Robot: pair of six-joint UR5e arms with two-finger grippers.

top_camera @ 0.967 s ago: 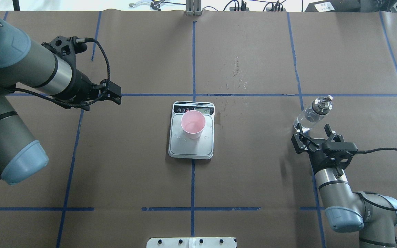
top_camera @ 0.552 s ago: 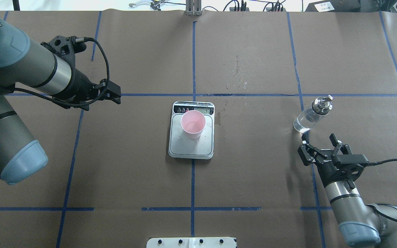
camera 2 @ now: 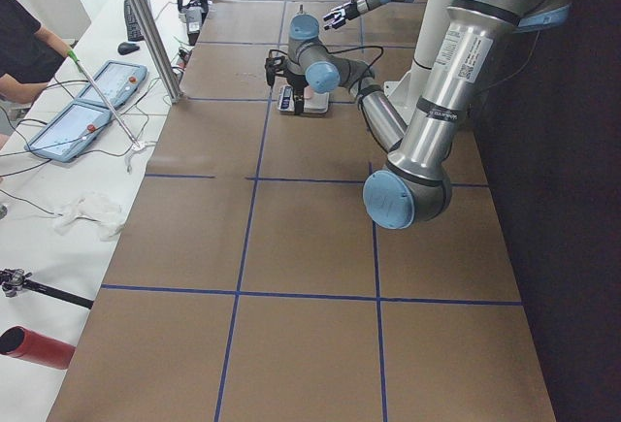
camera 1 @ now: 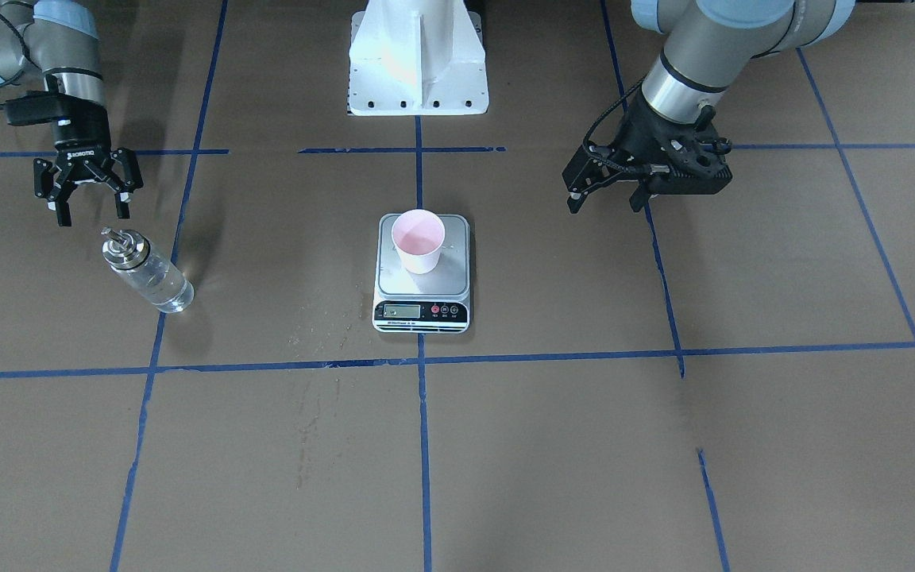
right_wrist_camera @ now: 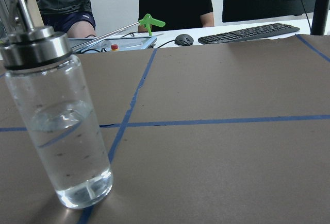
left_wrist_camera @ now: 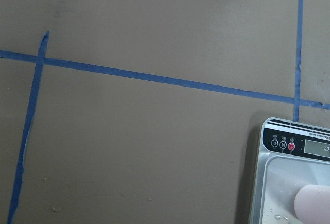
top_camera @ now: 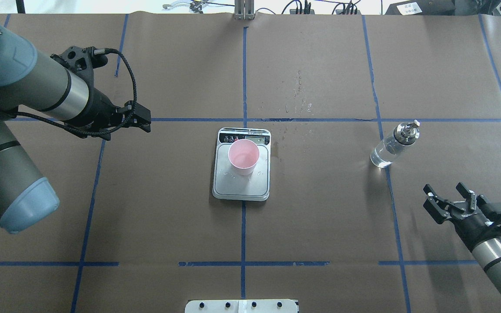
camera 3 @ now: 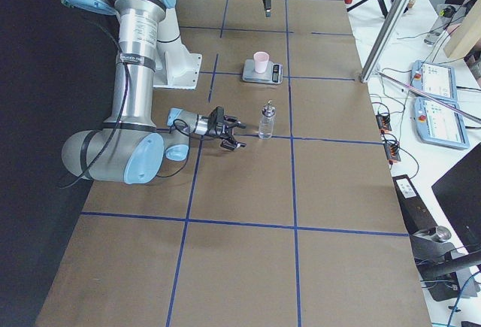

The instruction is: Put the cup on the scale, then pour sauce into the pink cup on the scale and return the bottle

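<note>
While the cup (camera 1: 418,241) sits upright on the scale (camera 1: 422,311) in the middle of the table (camera 1: 584,445), the front view shows the bottle (camera 1: 148,274) standing alone on the robot's right. The right gripper (camera 1: 93,213) is apart from it, jaws wide open and empty. The left gripper (camera 1: 604,205) hangs open too. From overhead, the right gripper has backed off toward the robot's edge; a second ago it was at the bottle. Cup and scale have not moved. The right wrist view shows clear sauce (right_wrist_camera: 67,147) inside the bottle.
</note>
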